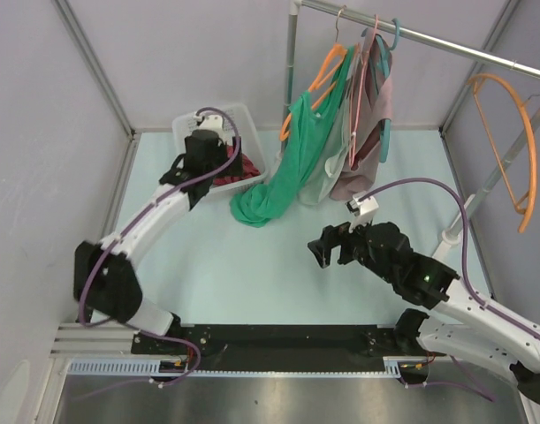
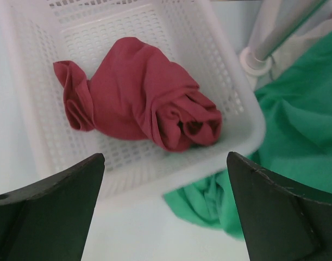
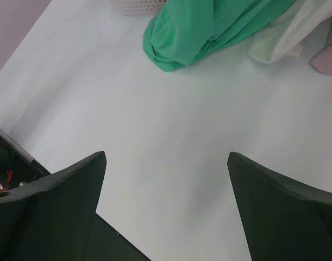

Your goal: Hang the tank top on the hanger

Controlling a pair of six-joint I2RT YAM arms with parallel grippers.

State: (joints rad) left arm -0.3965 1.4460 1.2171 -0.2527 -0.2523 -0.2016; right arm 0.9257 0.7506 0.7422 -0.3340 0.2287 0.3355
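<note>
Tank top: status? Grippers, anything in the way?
Left gripper open over the basket; right gripper open, empty. Tank top bunched in basket, untouched. Hanger bare, far right. Green garment beside basket, not covering it.

One tank top (image 2: pixel 138 98), one basket (image 2: pixel 239 103), one bare hanger (image 1: pixel 526 177), one green garment (image 1: pixel 292 168)

In the top view the left arm (image 1: pixel 163 208) hides part of the white basket (image 1: pixel 252 132), so only a red sliver of the tank top (image 1: pixel 231 173) shows inside it. Well right of the basket, the hook of the bare orange hanger (image 1: pixel 529 141) is too thin to trace. In the left wrist view the picture's top edge cuts off the basket's far wall. The green garment (image 2: pixel 301 125), beside the basket, runs off the right edge.
</note>
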